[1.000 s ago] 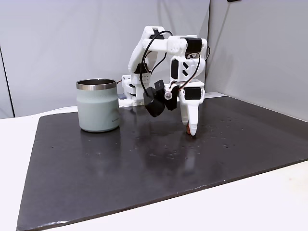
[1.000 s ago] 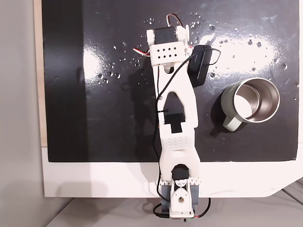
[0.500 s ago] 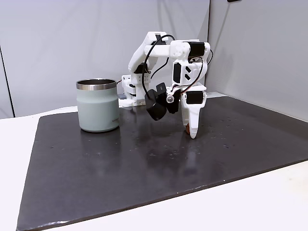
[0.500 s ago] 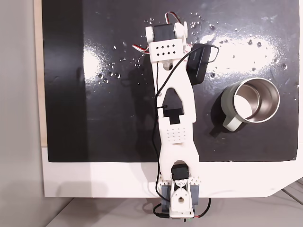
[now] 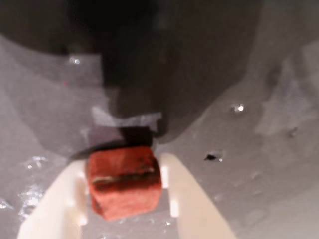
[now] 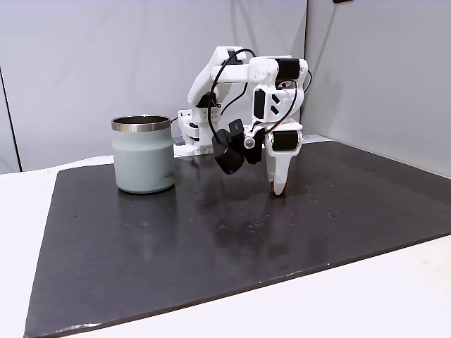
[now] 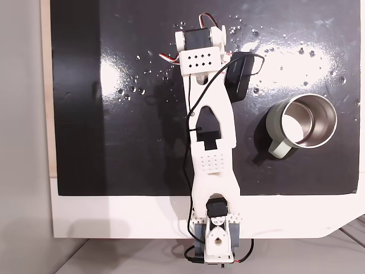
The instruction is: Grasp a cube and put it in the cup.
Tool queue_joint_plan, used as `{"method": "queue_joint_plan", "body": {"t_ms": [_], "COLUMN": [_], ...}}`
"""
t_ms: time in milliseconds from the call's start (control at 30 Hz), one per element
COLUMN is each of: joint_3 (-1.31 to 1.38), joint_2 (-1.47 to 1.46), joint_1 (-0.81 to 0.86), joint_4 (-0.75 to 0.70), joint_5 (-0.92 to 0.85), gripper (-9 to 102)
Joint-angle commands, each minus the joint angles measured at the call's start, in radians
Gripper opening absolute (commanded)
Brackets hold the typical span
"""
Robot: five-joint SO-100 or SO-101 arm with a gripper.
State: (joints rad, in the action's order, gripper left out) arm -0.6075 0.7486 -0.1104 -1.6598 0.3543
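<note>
One cube (image 5: 124, 181), reddish-brown, sits pinched between the two white fingers (image 5: 187, 199) of the gripper (image 6: 280, 189), closed against its sides, in the wrist view. In a fixed view the fingertips hang just above one black mat (image 6: 211, 239), to the right of the one cup (image 6: 144, 155). The cup stands upright on the mat, well apart from the gripper.

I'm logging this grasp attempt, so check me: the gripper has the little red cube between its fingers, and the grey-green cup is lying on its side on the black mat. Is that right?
Not quite. The cup stands upright on the black mat, steel rim up, as the fixed view from the side shows. The rest holds: in the wrist view the cube sits between the fingers of the gripper.
</note>
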Motion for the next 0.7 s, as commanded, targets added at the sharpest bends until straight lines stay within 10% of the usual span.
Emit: {"method": "queue_joint_plan", "body": {"t_ms": [0,667], "joint_3": [0.055,-0.041], "joint_2": [0.018,0.451], "joint_1": [0.011,-0.038], "joint_4": [-0.012,0.002], "joint_5": [-0.009,-0.015], "gripper": [7,6]}}
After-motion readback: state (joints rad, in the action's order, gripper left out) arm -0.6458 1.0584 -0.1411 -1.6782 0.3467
